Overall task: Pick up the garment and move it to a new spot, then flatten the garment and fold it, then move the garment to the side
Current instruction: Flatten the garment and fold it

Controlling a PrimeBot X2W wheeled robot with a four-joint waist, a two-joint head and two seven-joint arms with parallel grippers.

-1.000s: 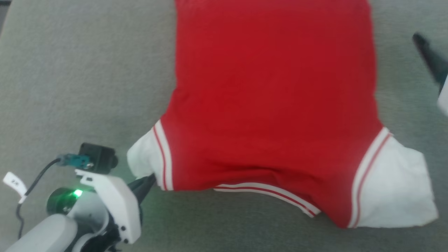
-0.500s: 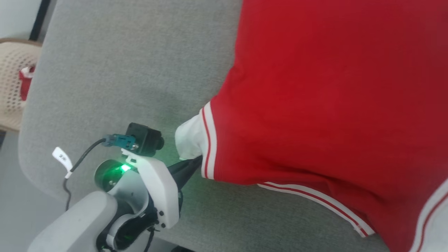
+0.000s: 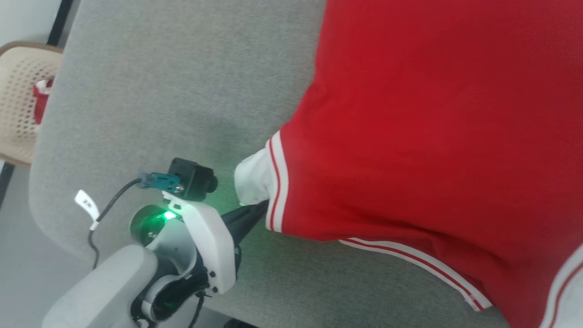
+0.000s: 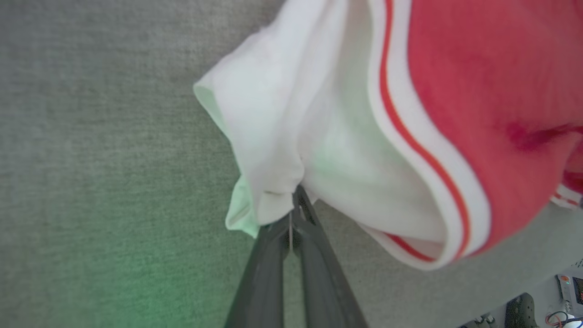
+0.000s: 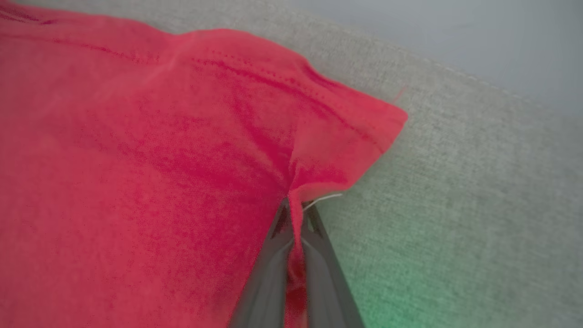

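— Where's the garment (image 3: 410, 114)?
— Spread on the grey counter (image 3: 159, 91), toward its near edge. Your left hand (image 3: 260, 208) pinches the white sleeve (image 4: 273, 114); your right hand (image 5: 296, 207) pinches a red hem corner (image 5: 364, 123).
— Handling?
— Thin, limp (it'll sag); hold seams, lift both together.

Grey top (image 3: 150, 91) bare left of shirt (image 3: 432, 114), open for passing. Shirt covers the right side; left gripper (image 3: 260, 207) sits at its near-left corner. Basket (image 3: 23, 100) stands off the left edge.
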